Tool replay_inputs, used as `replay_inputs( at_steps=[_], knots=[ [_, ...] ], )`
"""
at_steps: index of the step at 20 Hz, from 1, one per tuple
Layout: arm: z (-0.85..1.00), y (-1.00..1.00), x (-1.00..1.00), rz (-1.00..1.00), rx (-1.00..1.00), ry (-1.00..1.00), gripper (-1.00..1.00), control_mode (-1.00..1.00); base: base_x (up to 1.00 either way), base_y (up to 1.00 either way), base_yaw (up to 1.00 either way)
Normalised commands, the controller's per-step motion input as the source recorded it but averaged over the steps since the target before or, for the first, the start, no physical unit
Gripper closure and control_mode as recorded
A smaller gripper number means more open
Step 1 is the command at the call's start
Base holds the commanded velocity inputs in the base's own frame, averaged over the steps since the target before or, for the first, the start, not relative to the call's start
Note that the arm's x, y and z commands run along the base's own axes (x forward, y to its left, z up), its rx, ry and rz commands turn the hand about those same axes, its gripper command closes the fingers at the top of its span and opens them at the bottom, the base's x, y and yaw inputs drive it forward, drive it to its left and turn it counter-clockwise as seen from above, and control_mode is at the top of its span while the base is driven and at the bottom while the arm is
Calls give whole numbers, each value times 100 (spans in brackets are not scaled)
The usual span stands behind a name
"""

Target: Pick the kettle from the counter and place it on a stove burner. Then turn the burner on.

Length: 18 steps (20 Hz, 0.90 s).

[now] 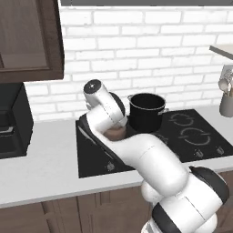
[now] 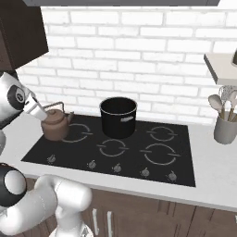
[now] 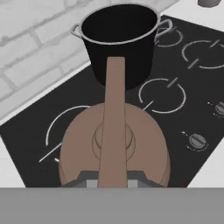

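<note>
Hand view, kettle [image 3: 114, 148] directly under claw, over stove [image 3: 175, 109]

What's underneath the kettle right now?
The kettle is held over the stove, above the burner at its left rear. Only the ring's outer arcs show; its middle is covered by the kettle.

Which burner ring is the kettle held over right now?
The far-left ring, beside the black pot; the kettle covers its left part, while the other rings lie bare.
</note>
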Motion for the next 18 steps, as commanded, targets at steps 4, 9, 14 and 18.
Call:
replay_inputs(
  at_steps=[4, 9, 14, 18],
  knots=[
    [0, 2, 69, -1, 0, 2, 100, -100, 0, 0, 0],
    [-12, -2, 35, 0, 0, 0, 100, -100, 0, 0, 0],
    [-55, 0, 25, 0, -3, 0, 100, -100, 0, 0, 0],
    [-55, 0, 25, 0, -3, 0, 100, -100, 0, 0, 0]
  ],
)
